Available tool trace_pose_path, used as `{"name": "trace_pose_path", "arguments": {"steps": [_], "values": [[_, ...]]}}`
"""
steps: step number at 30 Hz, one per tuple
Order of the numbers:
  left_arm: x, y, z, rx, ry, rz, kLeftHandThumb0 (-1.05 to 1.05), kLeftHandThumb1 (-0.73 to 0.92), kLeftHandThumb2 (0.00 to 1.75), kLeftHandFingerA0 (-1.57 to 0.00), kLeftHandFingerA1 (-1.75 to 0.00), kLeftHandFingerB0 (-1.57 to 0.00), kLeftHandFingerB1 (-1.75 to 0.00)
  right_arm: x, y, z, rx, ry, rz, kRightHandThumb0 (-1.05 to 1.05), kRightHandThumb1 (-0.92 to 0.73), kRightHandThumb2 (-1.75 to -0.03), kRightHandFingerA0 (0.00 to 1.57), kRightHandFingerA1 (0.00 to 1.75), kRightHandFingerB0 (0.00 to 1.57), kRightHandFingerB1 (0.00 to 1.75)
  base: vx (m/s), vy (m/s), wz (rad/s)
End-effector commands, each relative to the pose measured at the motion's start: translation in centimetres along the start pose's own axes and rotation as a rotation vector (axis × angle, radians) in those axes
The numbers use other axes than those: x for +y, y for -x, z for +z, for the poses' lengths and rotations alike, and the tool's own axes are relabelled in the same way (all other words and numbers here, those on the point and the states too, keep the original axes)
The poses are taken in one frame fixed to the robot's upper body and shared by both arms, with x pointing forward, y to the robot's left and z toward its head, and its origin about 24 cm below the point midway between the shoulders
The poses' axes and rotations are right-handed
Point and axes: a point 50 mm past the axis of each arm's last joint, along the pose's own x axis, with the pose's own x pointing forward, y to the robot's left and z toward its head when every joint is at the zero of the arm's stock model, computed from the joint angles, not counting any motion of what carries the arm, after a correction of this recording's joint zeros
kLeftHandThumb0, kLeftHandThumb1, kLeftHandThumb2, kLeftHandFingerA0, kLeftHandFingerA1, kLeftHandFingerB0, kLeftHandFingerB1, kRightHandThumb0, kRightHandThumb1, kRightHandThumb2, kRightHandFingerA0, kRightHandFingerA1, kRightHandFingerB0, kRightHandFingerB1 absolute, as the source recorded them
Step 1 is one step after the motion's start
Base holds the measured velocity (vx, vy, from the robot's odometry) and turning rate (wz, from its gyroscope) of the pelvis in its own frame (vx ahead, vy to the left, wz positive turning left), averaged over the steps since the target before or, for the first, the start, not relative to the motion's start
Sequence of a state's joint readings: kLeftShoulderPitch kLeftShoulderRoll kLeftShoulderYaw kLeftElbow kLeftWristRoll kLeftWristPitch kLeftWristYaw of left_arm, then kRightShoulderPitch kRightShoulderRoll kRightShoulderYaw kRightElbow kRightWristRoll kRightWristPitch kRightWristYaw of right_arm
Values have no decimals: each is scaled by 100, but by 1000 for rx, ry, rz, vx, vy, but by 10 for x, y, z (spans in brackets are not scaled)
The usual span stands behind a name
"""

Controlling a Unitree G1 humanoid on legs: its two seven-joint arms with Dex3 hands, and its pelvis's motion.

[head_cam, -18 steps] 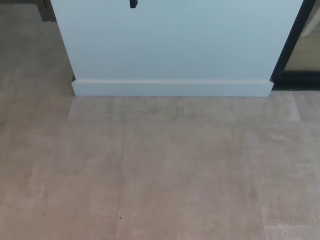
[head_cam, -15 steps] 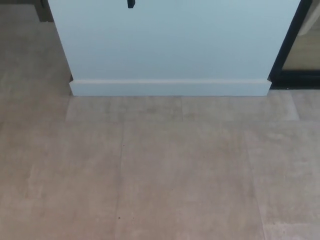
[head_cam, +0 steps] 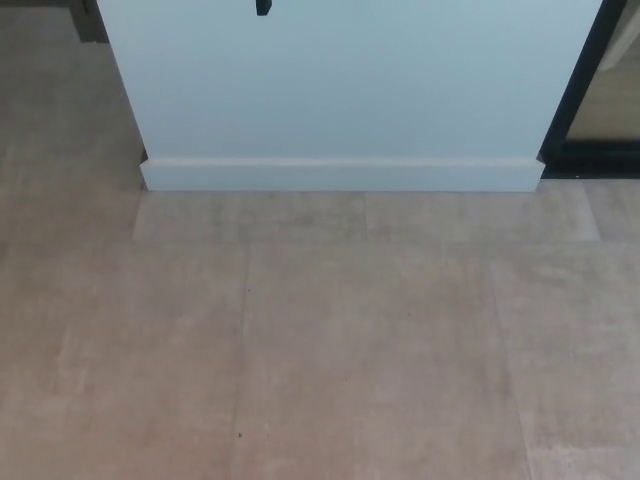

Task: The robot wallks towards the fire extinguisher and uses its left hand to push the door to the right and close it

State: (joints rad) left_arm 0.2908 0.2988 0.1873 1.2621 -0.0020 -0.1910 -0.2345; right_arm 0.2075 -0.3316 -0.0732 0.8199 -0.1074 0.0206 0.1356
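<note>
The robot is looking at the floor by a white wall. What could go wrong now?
Neither hand shows, and no fire extinguisher or door is clearly visible, so it may be facing the wrong spot. The white wall with its baseboard stands close ahead; walking straight on, the robot could bump into it. The black frame at the right edge might belong to the door, but it is too cut off to tell.

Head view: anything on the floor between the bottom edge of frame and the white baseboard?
Nothing. In the head view that stretch is bare tiled floor with only grout lines, up to the white baseboard of the pale panel. Neither hand shows.
</note>
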Motion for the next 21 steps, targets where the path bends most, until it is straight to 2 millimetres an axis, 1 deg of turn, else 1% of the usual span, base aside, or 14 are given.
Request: {"name": "trace_pose_path", "arguments": {"steps": [1,3,4,5,6,14,15,16,17,19,20,21], "values": [[9,3,2,-32,-49,8,-62,56,58,-47,-51,-47,-35,-6,2,-5,19,-14,-15,-59,-37,-74,32,56,26,45,0,0,0],[9,3,2,-31,-50,14,-62,55,58,-47,-52,-47,-35,-5,2,-6,18,-12,-14,-59,-37,-74,32,57,26,45,0,0,0],[9,3,1,-28,-42,17,-62,45,85,-41,-59,-32,-46,-5,1,-7,26,-11,-13,-54,-47,-54,32,50,33,33,0,0,0],[9,3,-1,-25,-34,18,-62,45,85,-41,-59,-32,-46,-5,1,-8,37,-10,-12,-54,-47,-54,32,50,33,33,0,0,0],[8,4,-1,-25,-28,14,-59,56,58,-40,-47,-43,-34,-5,1,-8,37,-6,-12,-55,-47,-55,28,51,32,34,0,0,0],[7,5,-6,-23,-10,5,-60,55,58,-40,-48,-41,-34,-5,2,-9,35,3,-9,-57,-47,-54,31,50,32,33,0,0,0],[7,5,-6,-23,-13,5,-60,56,58,-43,-52,-45,-35,-5,2,-10,34,0,-9,-59,-37,-74,33,57,26,45,0,0,0],[7,5,-6,-24,-16,5,-60,56,58,-43,-52,-45,-35,-5,2,-11,33,-2,-9,-59,-37,-74,33,57,26,45,0,0,0],[7,5,-6,-20,-20,7,-62,44,81,-40,-59,-37,-48,-4,2,-12,38,2,-10,-60,-37,-75,34,56,26,44,0,0,0],[7,5,-6,-19,-20,8,-62,44,81,-40,-59,-37,-48,-4,2,-12,40,4,-11,-60,-37,-75,34,56,26,44,0,0,0],[7,5,-5,-20,-17,6,-58,55,57,-42,-51,-43,-35,-4,2,-10,38,-1,-11,-53,-47,-55,35,48,32,33,0,0,0],[7,4,-4,-21,-15,5,-58,55,57,-42,-51,-43,-35,-4,1,-9,36,-5,-10,-53,-47,-55,35,48,32,33,0,0,0]]}}
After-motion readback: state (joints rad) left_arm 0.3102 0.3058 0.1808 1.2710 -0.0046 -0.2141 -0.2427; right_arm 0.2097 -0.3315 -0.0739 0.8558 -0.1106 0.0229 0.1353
